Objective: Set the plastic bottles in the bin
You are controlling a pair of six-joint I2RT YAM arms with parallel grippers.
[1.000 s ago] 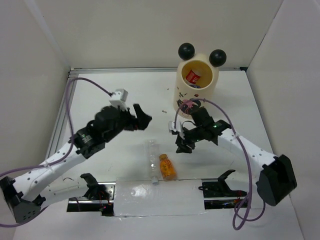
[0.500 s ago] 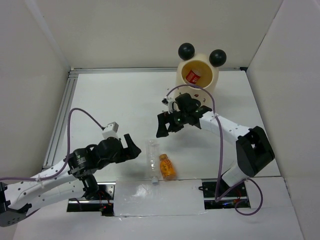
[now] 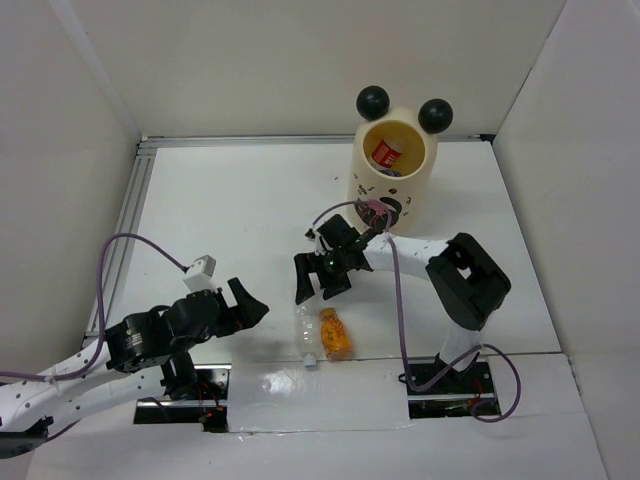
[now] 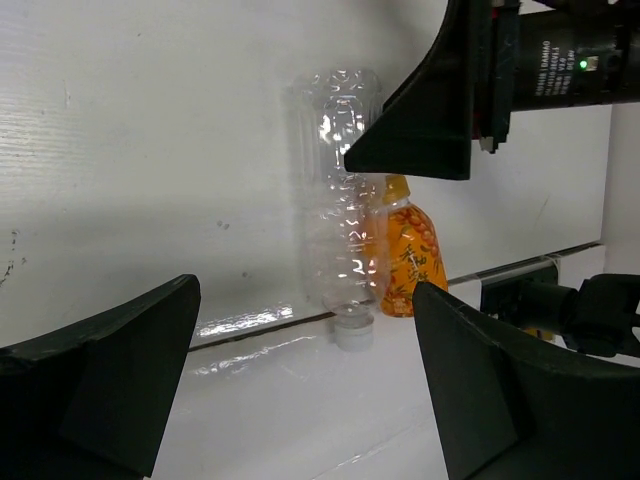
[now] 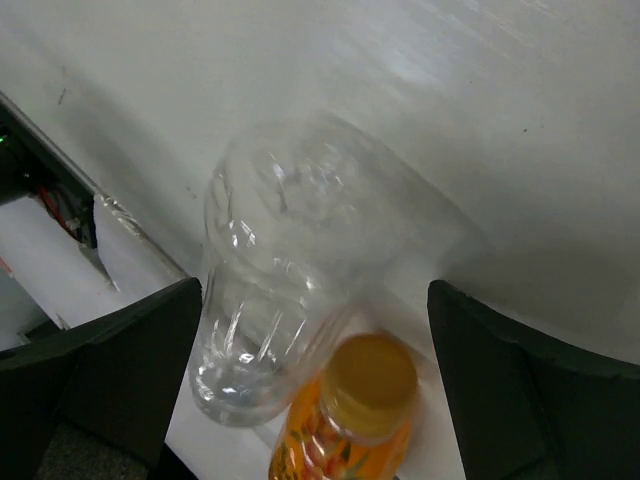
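Observation:
The clear unlabelled bottle [image 3: 303, 330] and the stubby orange bottle [image 3: 334, 333] lie side by side near the table's front edge. The cream bin [image 3: 393, 170] with black ball ears stands at the back right, and a red-labelled bottle [image 3: 388, 152] lies inside it. My right gripper [image 3: 315, 285] is open and empty just above the far ends of both bottles; its wrist view shows the clear bottle [image 5: 280, 300] and the orange cap [image 5: 372, 385] between its fingers. My left gripper [image 3: 243, 305] is open and empty, left of the bottles. Its wrist view shows the clear bottle [image 4: 335, 220] and the orange bottle [image 4: 405, 250].
White walls close the table on three sides. A metal rail [image 3: 125, 230] runs along the left edge. A glossy white strip [image 3: 315, 395] covers the front edge between the arm bases. The right gripper's fingers [image 4: 430, 110] hang over the bottles in the left wrist view.
My right gripper swung left from beside the bin to over the two bottles. My left arm drew back and down toward the near left corner. The bottles have not moved.

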